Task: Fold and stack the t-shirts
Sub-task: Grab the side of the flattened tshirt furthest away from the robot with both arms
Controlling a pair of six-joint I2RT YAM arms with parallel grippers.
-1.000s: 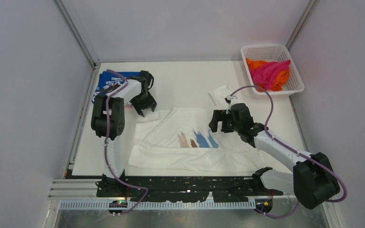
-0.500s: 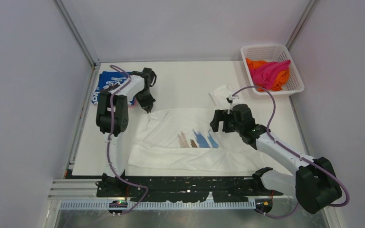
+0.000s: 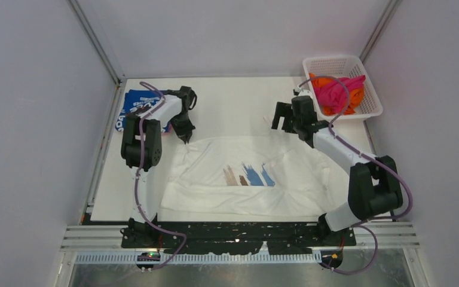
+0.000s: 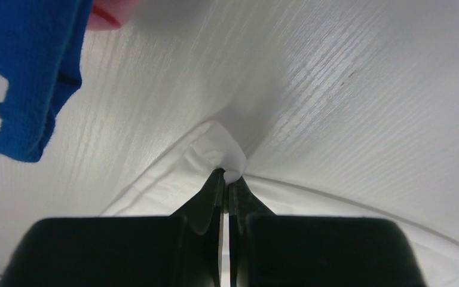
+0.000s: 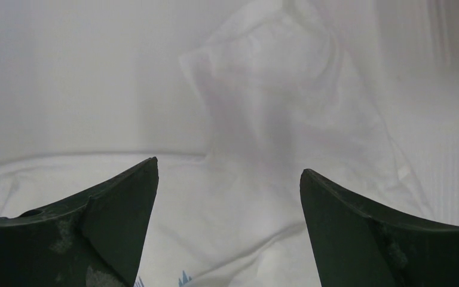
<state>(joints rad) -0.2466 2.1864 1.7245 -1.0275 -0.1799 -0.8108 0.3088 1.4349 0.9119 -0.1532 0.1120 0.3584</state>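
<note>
The white cloth t-shirt with brown-and-blue brush-strokes [image 3: 245, 173] lies partly folded on the worktop [image 3: 233, 107], far-left corner [image 4: 221, 149] clamped in the left jaws; the parted right jaws have been carried to its far-right sleeve [image 5: 275, 78], presumably for flattening.

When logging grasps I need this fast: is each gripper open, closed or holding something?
Left gripper: closed on a corner of the white t-shirt.
Right gripper: open, holding nothing.

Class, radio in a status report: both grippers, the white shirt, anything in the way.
Left gripper shut on white t-shirt corner. Right gripper open over its far sleeve. Shirt partly folded. Blue t-shirt close beside left gripper.
</note>
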